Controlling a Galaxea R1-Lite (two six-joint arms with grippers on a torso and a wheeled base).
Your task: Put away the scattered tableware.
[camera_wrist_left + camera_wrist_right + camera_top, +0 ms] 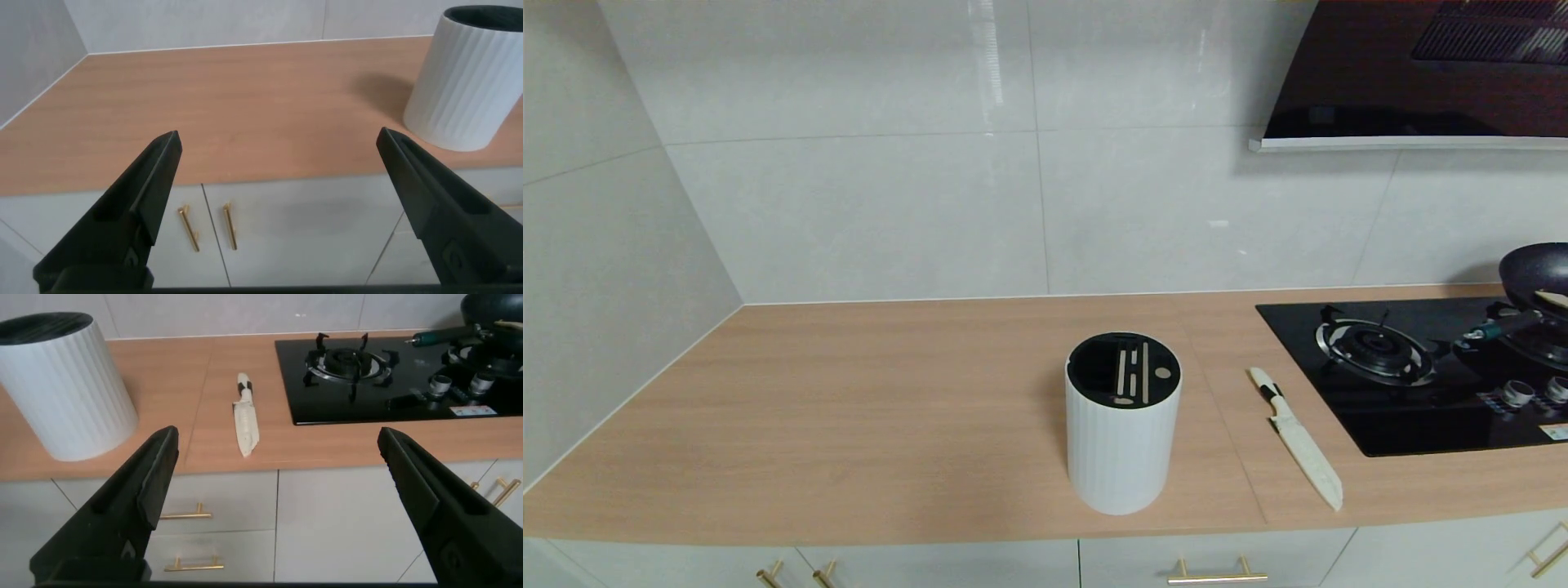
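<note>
A white ribbed knife holder (pixel 1123 425) with a black slotted top stands upright near the front of the wooden counter (pixel 849 408). It also shows in the left wrist view (pixel 470 77) and the right wrist view (pixel 65 384). A knife (pixel 1296 437) with a cream blade and a cream-and-black handle lies flat between the holder and the stove, its tip toward the counter's front edge (pixel 245 425). My left gripper (pixel 278 212) is open, held in front of the cabinet doors, off the counter. My right gripper (pixel 278 506) is open too, in front of the cabinets, facing the knife.
A black gas stove (pixel 1421 367) is set into the counter on the right, with a dark pan (pixel 1535 273) on its far burner. Tiled walls close the back and left. A range hood (pixel 1413 73) hangs at upper right. Cabinet doors with gold handles (pixel 1217 576) run below the counter.
</note>
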